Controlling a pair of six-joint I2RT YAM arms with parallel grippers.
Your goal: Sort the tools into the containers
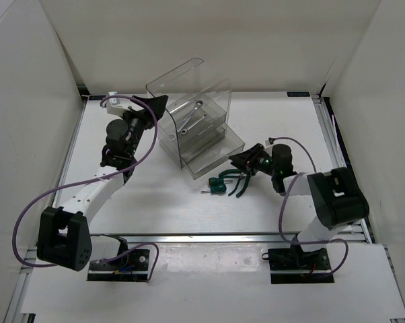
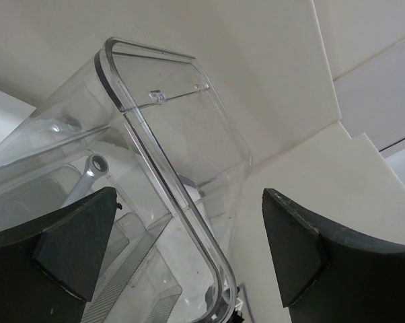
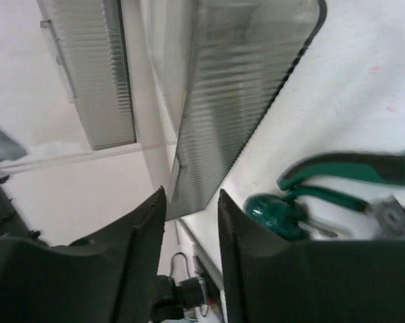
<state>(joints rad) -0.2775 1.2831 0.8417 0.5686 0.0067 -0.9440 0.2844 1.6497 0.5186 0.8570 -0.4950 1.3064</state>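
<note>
The clear organiser (image 1: 189, 101) stands mid-table with its lower drawers (image 1: 212, 145) pulled out. Two silver wrenches (image 1: 192, 113) lie in the top drawer; one wrench (image 2: 88, 176) shows through the plastic. My left gripper (image 1: 155, 106) (image 2: 189, 249) is wide open at the organiser's left wall, whose rounded edge (image 2: 162, 161) runs between the fingers. My right gripper (image 1: 243, 161) (image 3: 189, 215) is open with nothing between its fingers, just off the ribbed front of a drawer (image 3: 236, 87). Green-handled pliers (image 1: 241, 182) (image 3: 350, 171) and two green screwdrivers (image 1: 219, 185) (image 3: 276, 214) lie on the table beside it.
White walls enclose the table on three sides. An aluminium rail (image 1: 223, 237) runs along the near edge by the arm bases. Purple cables (image 1: 88, 185) loop off both arms.
</note>
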